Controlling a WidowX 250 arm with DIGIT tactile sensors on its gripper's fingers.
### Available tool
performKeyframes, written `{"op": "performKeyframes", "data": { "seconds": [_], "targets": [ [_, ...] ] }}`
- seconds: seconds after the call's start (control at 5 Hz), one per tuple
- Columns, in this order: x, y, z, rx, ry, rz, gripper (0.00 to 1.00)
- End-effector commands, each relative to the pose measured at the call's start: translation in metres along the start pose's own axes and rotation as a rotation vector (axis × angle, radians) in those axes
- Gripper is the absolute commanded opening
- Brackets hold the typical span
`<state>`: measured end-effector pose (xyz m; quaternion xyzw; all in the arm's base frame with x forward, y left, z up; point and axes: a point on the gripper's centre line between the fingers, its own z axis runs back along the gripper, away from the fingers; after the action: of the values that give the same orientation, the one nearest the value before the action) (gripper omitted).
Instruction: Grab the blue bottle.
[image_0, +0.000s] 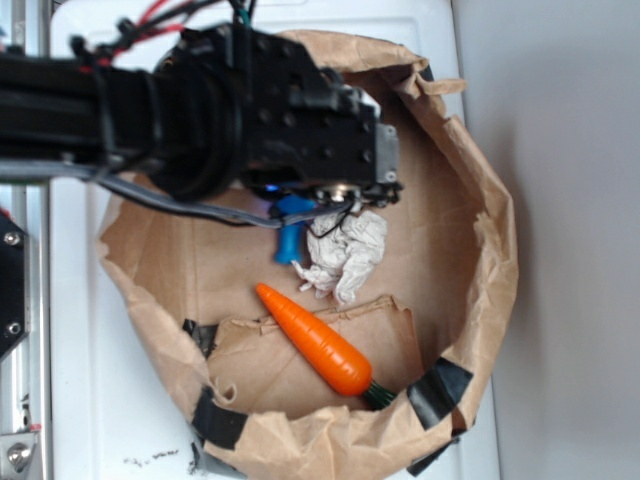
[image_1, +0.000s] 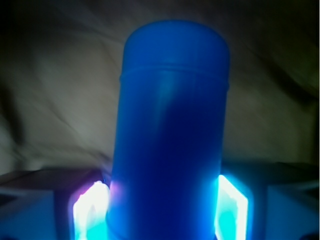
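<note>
Brown paper bag (image_0: 470, 180) sits on a white counter (image_0: 110, 400); inside, the end effector (image_1: 162, 210) is clamped on the blue bottle (image_1: 170, 135). Smooth plastic could slip out, dropping beside the carrot (image_0: 315, 340)

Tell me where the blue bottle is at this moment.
In the exterior view the blue bottle lies in the paper bag under the gripper, just left of the crumpled white paper; in the wrist view it fills the space between the fingers.

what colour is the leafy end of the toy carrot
Dark green, at the carrot's lower-right end; it shows best in the exterior view.
</note>
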<state>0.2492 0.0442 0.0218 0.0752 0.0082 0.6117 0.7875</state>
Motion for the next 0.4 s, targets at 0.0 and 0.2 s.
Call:
{"op": "performKeyframes", "data": {
  "seconds": [0.0,0.2],
  "targets": [
    [0.016,-0.010,0.091,-0.157,0.153,0.015,0.00],
    [0.017,-0.009,0.120,-0.173,0.199,-0.020,0.00]
  ]
}}
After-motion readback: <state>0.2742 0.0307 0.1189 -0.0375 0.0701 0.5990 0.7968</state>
